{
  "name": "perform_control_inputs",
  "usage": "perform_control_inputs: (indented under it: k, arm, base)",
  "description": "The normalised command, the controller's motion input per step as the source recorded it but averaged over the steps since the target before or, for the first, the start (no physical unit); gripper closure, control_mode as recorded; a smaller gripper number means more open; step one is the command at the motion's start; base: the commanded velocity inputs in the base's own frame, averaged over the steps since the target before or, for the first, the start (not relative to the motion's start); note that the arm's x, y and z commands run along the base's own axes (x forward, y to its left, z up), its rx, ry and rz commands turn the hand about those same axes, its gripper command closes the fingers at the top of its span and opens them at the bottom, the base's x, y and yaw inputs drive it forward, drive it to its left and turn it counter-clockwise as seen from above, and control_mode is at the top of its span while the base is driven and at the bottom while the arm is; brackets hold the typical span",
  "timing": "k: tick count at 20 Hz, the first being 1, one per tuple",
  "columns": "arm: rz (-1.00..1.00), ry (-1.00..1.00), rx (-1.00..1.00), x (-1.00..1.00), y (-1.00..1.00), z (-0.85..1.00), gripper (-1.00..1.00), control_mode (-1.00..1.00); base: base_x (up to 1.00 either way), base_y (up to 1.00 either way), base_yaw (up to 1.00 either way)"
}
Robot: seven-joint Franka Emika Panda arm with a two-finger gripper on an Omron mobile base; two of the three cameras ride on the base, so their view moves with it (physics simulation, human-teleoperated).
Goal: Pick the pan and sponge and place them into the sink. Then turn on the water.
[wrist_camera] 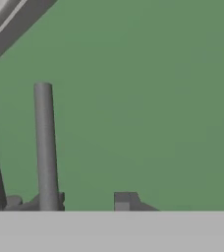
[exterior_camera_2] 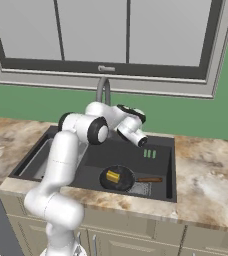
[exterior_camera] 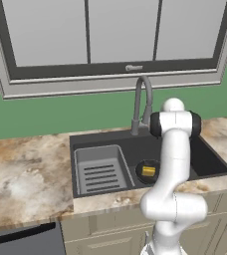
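Pan [exterior_camera_2: 117, 179] sits on the floor of the sink [exterior_camera_2: 162, 150], toward its front edge and right of centre, short brown handle pointing at the right wall. Sponge [exterior_camera_2: 113, 176] lies inside the pan, yellow face up; in the left base view the sponge [exterior_camera: 148, 171] shows just left of the arm, in the pan [exterior_camera: 144, 172]. Grey rack [exterior_camera: 100, 170] fills the left part of the sink [exterior_camera: 210, 162]. Faucet [exterior_camera: 139, 102] rises at the back rim; no stream runs from its spout. Claw [exterior_camera_2: 145, 143] is raised over the right half of the sink, near the faucet [exterior_camera_2: 103, 90]; cannot tell whether its fingers are spread or pressed together. Nothing seen in it.
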Motion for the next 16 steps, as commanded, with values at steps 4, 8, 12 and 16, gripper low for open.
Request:
perform_control_inputs:
  k: [4,8,12,16]
  arm:
    - [-0.14,0.02,0.05,0.01,-0.34,0.00,1.00,-1.00]
    - [-0.12,0.01,0.06,0.00,-0.42,0.01,1.00,-1.00]
    - [-0.10,0.02,0.06,0.00,-0.47,0.03,1.00,-1.00]
    - [-0.09,0.03,0.07,0.00,-0.48,0.02,1.00,-1.00]
  base:
    - [0.00,0.00,0.00]
    - [0.00,0.00,0.00]
    - [0.00,0.00,0.00]
    - [0.00,0.00,0.00]
